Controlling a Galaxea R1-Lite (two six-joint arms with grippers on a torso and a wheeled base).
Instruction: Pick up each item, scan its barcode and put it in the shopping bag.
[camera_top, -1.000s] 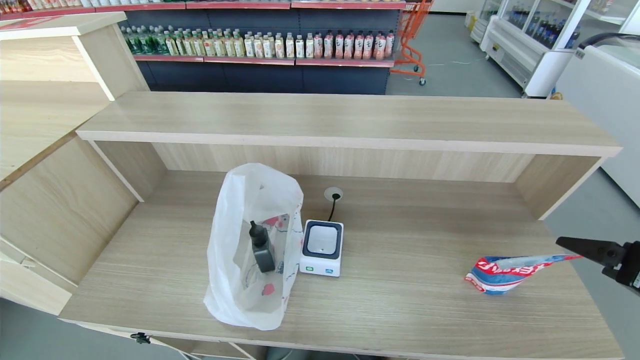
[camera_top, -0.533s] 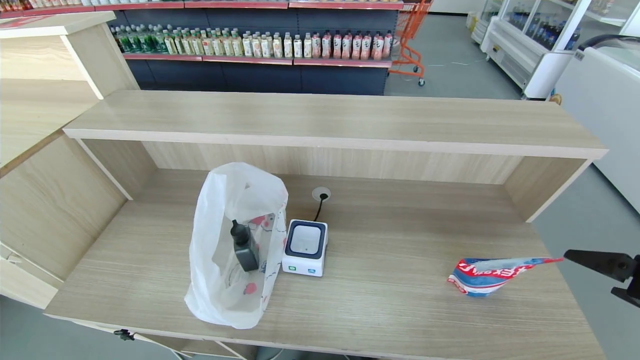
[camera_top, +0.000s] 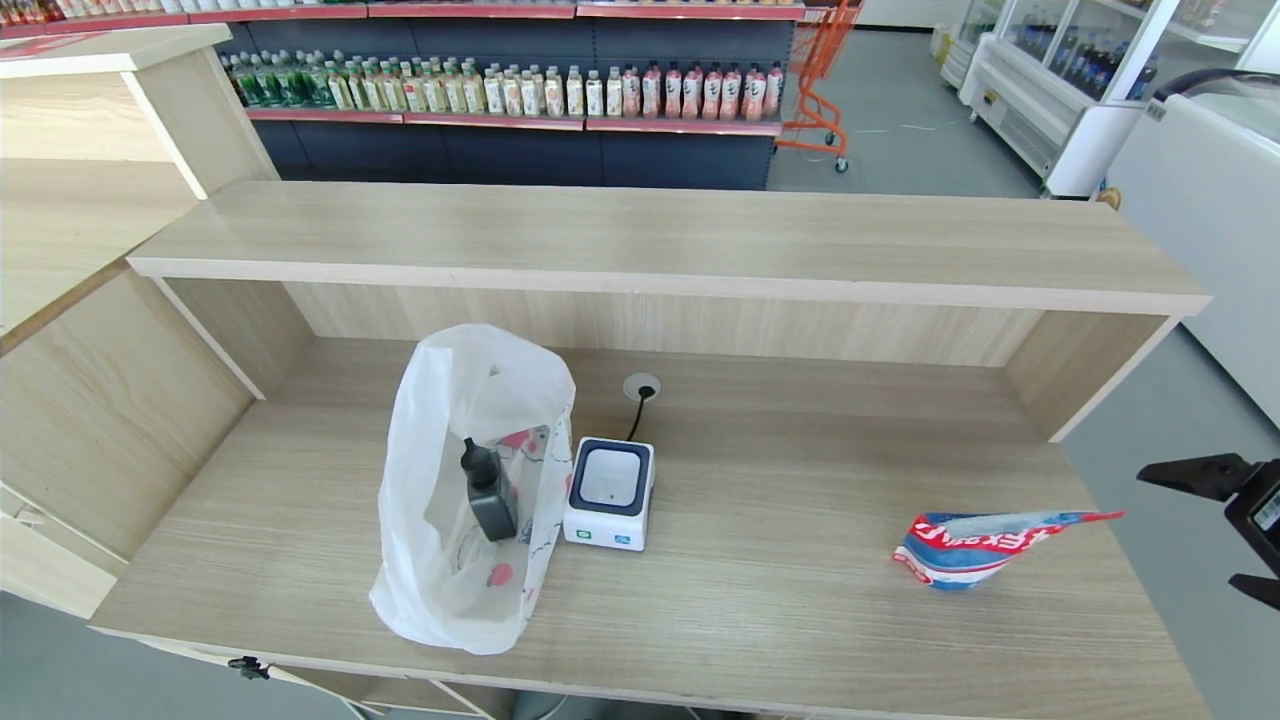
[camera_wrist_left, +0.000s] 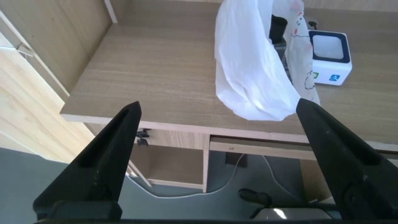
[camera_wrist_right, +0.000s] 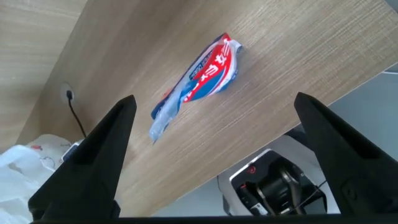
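Nearest the robot, the left gripper (camera_wrist_left: 217, 104) hangs off the front edge of the counter (camera_top: 780, 600), its two dark fingers spread wide with nothing between them. The right gripper (camera_top: 1186, 524) sits off the counter's right end, also spread wide and empty. A second ago its upper finger overlapped the top corner of the snack pouch (camera_top: 975, 548) in the head view. Now it has drawn back to the right and a little upward, so there is a clear gap between finger and pouch. The pouch, red, white and blue, stands on the right part of the counter where it was, untouched. This suggests it has not been picked up yet, so grasping, scanning and bagging it all remain to be done. Well to the left, near the front edge, the white shopping bag (camera_top: 445, 560) stands open with a dark bottle (camera_top: 490, 500) already upright inside. Just beside the bag on its right is the small white barcode scanner (camera_top: 608, 495), its window facing up and its cable running back into a hole in the counter (camera_top: 641, 386). Behind rises a wooden ledge (camera_top: 650, 235). Farther off are shop shelves lined with drink bottles (camera_top: 500, 90), and an orange trolley (camera_top: 825, 90).
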